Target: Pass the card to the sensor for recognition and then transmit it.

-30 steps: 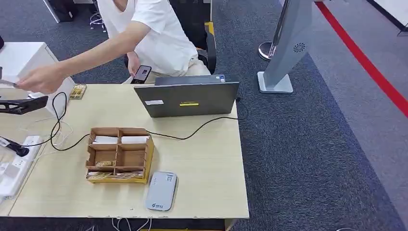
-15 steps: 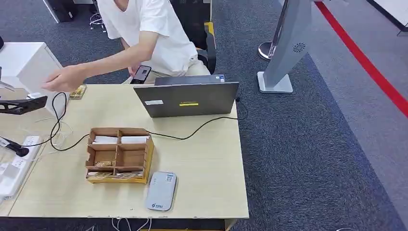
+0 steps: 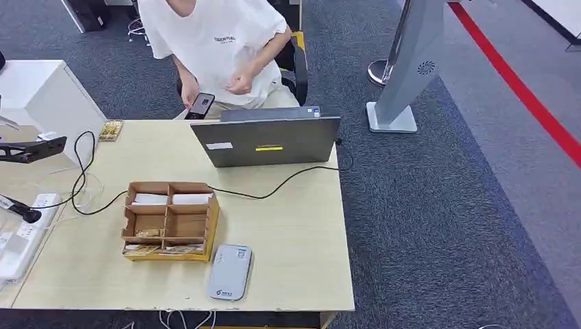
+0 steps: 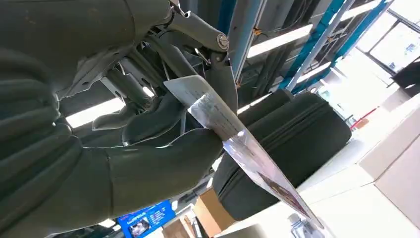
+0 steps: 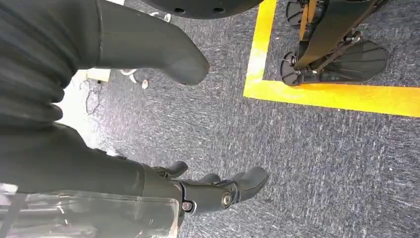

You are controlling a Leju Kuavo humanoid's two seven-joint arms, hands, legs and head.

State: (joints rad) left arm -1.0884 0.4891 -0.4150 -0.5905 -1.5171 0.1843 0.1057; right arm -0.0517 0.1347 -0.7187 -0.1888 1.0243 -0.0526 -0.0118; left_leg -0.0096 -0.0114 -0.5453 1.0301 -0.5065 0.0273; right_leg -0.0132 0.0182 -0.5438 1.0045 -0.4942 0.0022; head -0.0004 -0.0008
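The card point(image 4: 237, 144), a thin glossy rectangle seen nearly edge-on in the left wrist view, is pinched in the left hand point(image 4: 163, 124) between the thick grey thumb and the darker fingers point(image 4: 143, 121), most of its length jutting free beyond them. The right hand point(image 5: 163, 124) hangs over grey carpet beside a yellow floor line, thumb and fingers apart and holding nothing. In the head view, the grey card reader point(image 3: 229, 272) lies flat on the wooden table point(image 3: 288, 240), touching or just beside the near right corner of the cardboard organizer point(image 3: 169, 221), whose far compartments hold white cards. Behind the organizer stands an open grey laptop point(image 3: 267, 140), a black cable running from it across the table. Beyond the laptop sits a person point(image 3: 219, 48) in a white shirt, one hand holding a phone point(image 3: 201, 105).
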